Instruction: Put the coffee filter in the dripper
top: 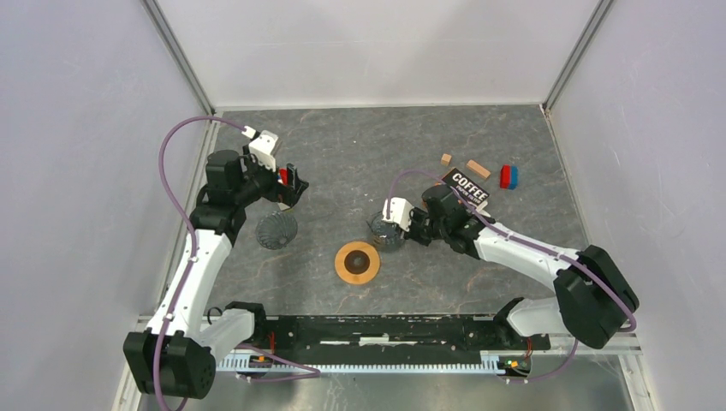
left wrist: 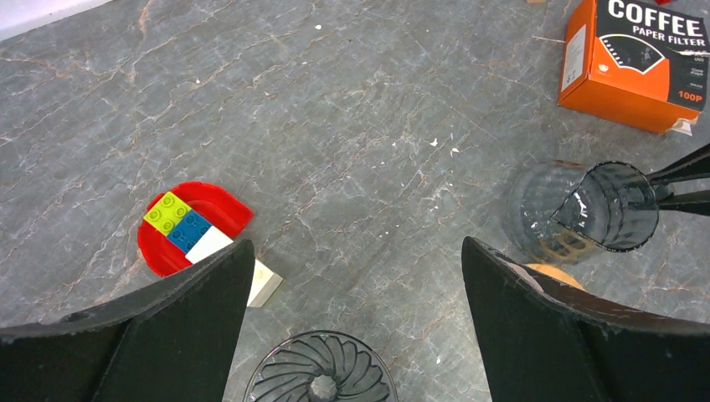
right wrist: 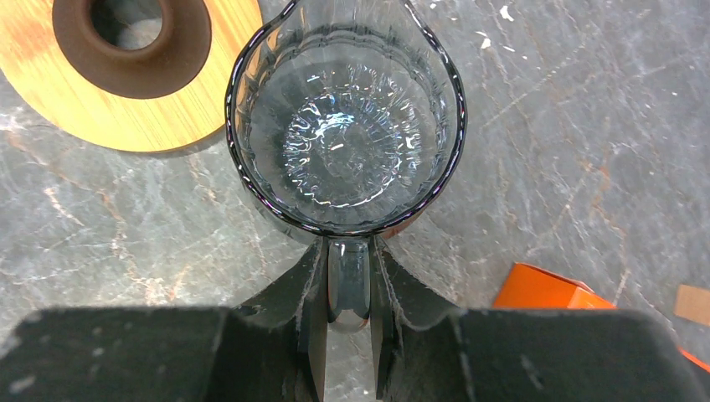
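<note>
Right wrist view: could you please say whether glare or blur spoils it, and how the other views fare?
Right wrist view: small glints inside the clear glass handled cup, rim sharp; right gripper near-black, little detail. Left wrist view: crisp overall, left gripper likewise dark. Top view: even light, faint soft shadows.

Your top camera looks down on the whole tabletop (top: 385, 145). The right wrist camera sits lower than the left, and both see the glass jug (right wrist: 347, 142).

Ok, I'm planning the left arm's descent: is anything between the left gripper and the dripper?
Nothing visible. The left gripper hangs open beyond the dripper, whose ribbed mouth shows uncovered. The red piece carrying bricks lies off to one side.
</note>
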Action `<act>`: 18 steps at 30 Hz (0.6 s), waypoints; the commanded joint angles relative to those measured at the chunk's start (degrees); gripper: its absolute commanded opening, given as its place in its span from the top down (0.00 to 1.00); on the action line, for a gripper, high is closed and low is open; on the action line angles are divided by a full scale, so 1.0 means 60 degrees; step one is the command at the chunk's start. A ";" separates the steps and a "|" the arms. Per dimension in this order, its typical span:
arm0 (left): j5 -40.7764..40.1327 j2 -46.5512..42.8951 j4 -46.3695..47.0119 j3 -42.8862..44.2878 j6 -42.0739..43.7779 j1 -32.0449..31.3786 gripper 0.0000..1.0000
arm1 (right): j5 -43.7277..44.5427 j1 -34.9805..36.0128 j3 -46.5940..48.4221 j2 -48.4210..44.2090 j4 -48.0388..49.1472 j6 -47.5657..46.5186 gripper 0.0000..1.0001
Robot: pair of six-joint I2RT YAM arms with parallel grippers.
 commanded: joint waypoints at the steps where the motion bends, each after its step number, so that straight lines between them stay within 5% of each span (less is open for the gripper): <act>1: -0.0115 0.0034 0.0134 0.0413 -0.0060 0.0002 0.00 | -0.0947 0.0130 -0.0231 0.0180 0.0243 0.0491 1.00; 9: -0.0014 0.0173 0.0153 0.0453 -0.0012 0.0005 0.00 | -0.0753 0.0104 -0.0462 -0.0077 0.0072 0.0331 0.98; 18: 0.0138 0.0371 0.0164 0.0662 0.0022 0.0004 0.00 | -0.0821 -0.0099 -0.0438 -0.0248 -0.0362 0.0271 0.66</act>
